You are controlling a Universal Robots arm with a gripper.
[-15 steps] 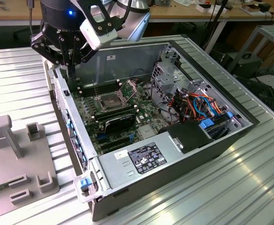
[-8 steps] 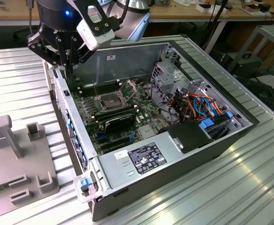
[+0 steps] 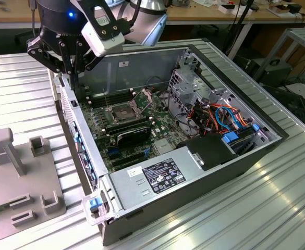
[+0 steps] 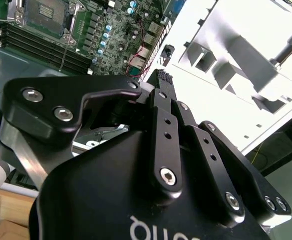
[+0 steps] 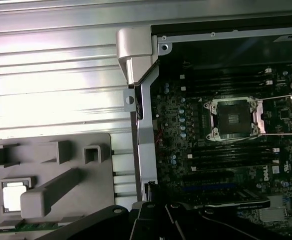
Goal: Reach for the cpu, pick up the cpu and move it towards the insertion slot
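Note:
The cpu (image 5: 13, 196) is a pale square chip lying in a pocket of the grey fixture plate (image 5: 86, 175), outside the computer case. The insertion slot (image 5: 234, 118) is the silver-framed socket with a dark centre on the motherboard, also seen in the exterior view (image 3: 122, 112) and the second wrist view (image 4: 46, 12). My gripper (image 3: 71, 73) hangs high over the case's wall on the exterior view's left, between fixture and socket and well above both. Its fingertips (image 4: 164, 77) meet with nothing between them.
The open computer case (image 3: 142, 219) lies on a ribbed metal table (image 3: 256, 208). Inside are memory slots (image 5: 230, 152), a black card (image 3: 134, 133), a drive cage (image 3: 186, 86) and bundled cables (image 3: 220, 117). The grey fixture (image 3: 16, 177) carries upright blocks and posts.

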